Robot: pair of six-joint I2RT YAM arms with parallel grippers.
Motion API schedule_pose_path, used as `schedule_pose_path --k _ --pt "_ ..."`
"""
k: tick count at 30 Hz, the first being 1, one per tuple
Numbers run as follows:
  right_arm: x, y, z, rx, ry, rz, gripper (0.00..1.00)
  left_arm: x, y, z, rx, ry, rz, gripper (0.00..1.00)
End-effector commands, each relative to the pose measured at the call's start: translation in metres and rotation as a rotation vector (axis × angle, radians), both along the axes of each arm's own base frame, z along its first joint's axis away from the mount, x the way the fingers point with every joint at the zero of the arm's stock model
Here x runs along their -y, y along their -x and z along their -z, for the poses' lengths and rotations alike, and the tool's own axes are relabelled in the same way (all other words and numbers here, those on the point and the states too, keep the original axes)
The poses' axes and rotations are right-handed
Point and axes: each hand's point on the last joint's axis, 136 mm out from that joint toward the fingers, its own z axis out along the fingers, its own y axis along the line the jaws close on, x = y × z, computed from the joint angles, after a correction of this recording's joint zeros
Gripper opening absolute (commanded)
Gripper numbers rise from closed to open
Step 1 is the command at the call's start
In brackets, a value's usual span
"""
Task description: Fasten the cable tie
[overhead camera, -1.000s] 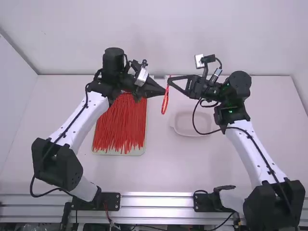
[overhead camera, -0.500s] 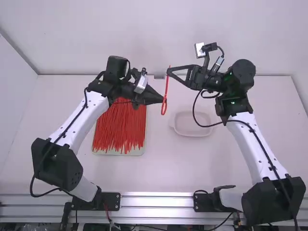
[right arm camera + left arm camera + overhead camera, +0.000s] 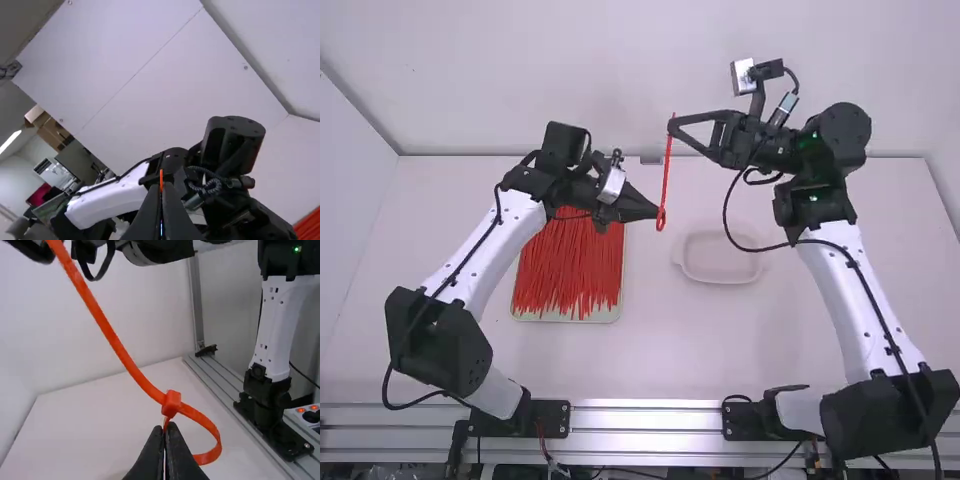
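Two grippers of mine hold one red cable tie (image 3: pixel 666 170) in the air above the table (image 3: pixel 430 215). My left gripper (image 3: pixel 656 212) is pinched shut on the tie's small loop, just beside its head. My right gripper (image 3: pixel 673 124), higher up, is clamped on the tail's end. The strap runs nearly upright between them. Below lie a pile of loose red ties (image 3: pixel 570 260) on a tray (image 3: pixel 568 319), and beside it a white dish (image 3: pixel 720 262).

A white bench (image 3: pixel 650 335) carries a flat pale tray (image 3: pixel 570 319) heaped with red cable ties (image 3: pixel 575 265) left of centre, and a shallow white dish (image 3: pixel 720 279) right of centre
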Motion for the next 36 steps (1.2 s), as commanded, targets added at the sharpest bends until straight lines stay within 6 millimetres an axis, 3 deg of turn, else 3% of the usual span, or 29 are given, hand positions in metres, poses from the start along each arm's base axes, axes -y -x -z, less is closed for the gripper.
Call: schedule_pose_path --k 1,5,10,12,14,26,31,36 --pt "0.012 0.001 -0.034 0.084 -0.031 0.069 0.0 0.004 0.004 0.001 0.032 -0.01 0.0 0.02" --pt "0.011 0.001 -0.025 0.07 -0.004 0.049 0.01 0.004 0.003 0.0 0.041 -0.007 0.0 0.02" --pt "0.009 -0.003 -0.004 0.023 0.048 0.039 0.41 0.005 -0.001 -0.005 0.033 -0.005 -0.005 0.02" --pt "0.009 -0.006 0.008 -0.004 0.073 0.044 0.53 0.006 -0.004 -0.008 0.043 -0.001 -0.008 0.02" --pt "0.009 -0.007 0.015 -0.018 0.09 0.046 0.58 0.006 -0.006 -0.01 0.043 0.0 -0.012 0.02" --pt "0.034 -0.018 0.068 -0.136 0.197 0.106 0.69 0.01 -0.019 -0.036 0.04 0.021 -0.024 0.02" --pt "0.021 -0.004 0.083 -0.135 0.239 0.052 0.67 0.012 -0.031 -0.041 0.025 0.011 -0.083 0.02" --pt "0.007 0.004 0.086 -0.114 0.252 0.014 0.63 0.013 -0.032 -0.042 0.023 0.009 -0.094 0.02"
